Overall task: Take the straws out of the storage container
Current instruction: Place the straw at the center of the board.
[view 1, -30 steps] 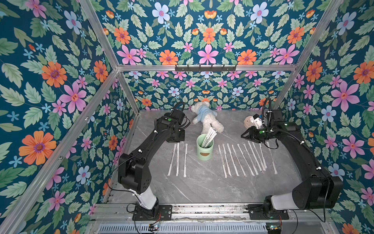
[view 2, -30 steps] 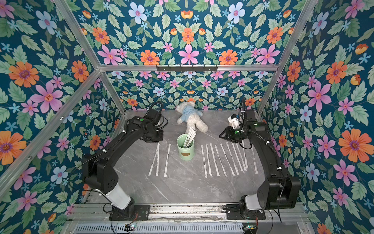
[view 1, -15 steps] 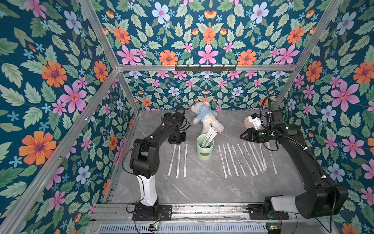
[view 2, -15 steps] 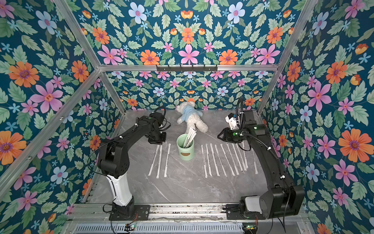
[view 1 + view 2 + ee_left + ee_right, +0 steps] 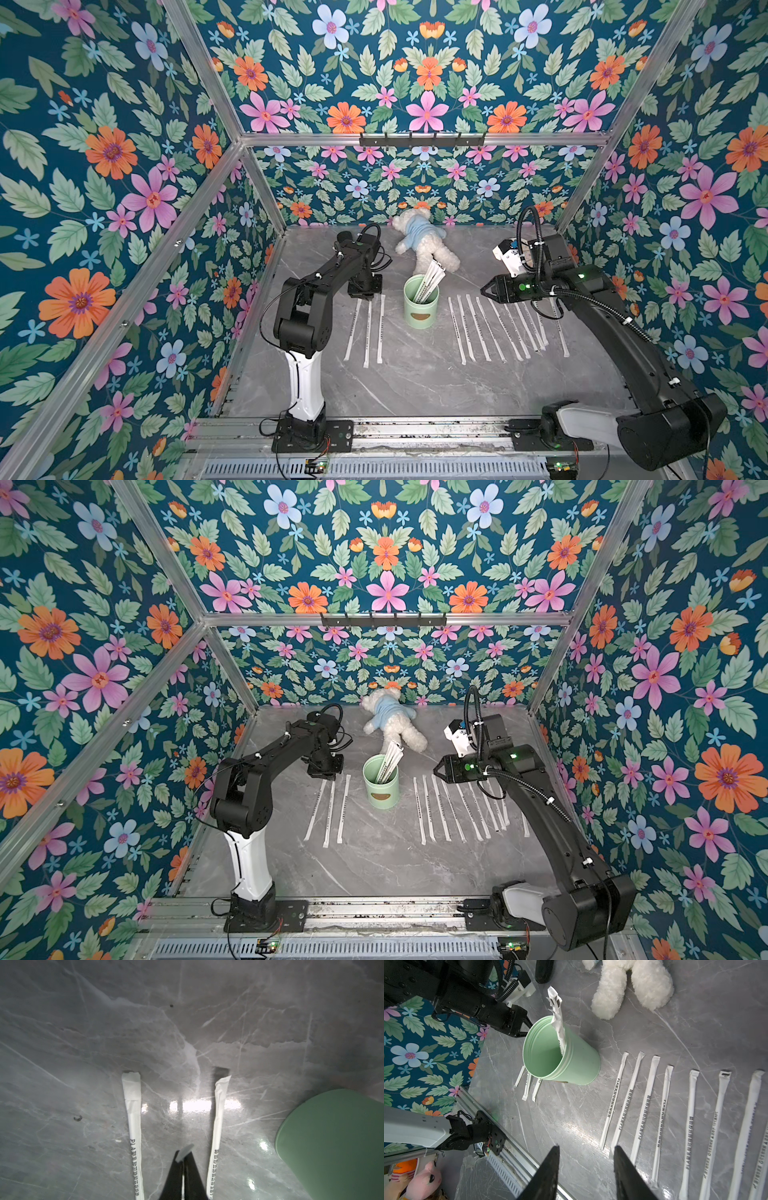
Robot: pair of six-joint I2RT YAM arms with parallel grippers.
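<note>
Mint-green storage container (image 5: pixel 420 309) is stood upright mid-table, a few straws (image 5: pixel 431 277) leaned inside toward its far-right rim; more are laid flat left and right of it. Left gripper (image 5: pixel 184 1152) is seen closed, right gripper (image 5: pixel 586 1150) parted and empty.

Right tool (image 5: pixel 484 289) has edged toward the storage container (image 5: pixel 421 303), jaws widening

Left arm (image 5: pixel 316 282): black links, white lower segment (image 5: pixel 305 386), black base plate (image 5: pixel 336 432), thin black cable loops (image 5: pixel 374 232) at wrist. Right arm (image 5: pixel 648 365): black, white base link (image 5: pixel 590 419), corrugated black hose (image 5: pixel 536 232) with white clips (image 5: pixel 627 320), green LEDs (image 5: pixel 521 286), white wrist housing (image 5: pixel 509 257) at 11 o'clock of them. Left gripper (image 5: pixel 184 1152), right gripper (image 5: pixel 587 1147): black tapered fingers.
</note>
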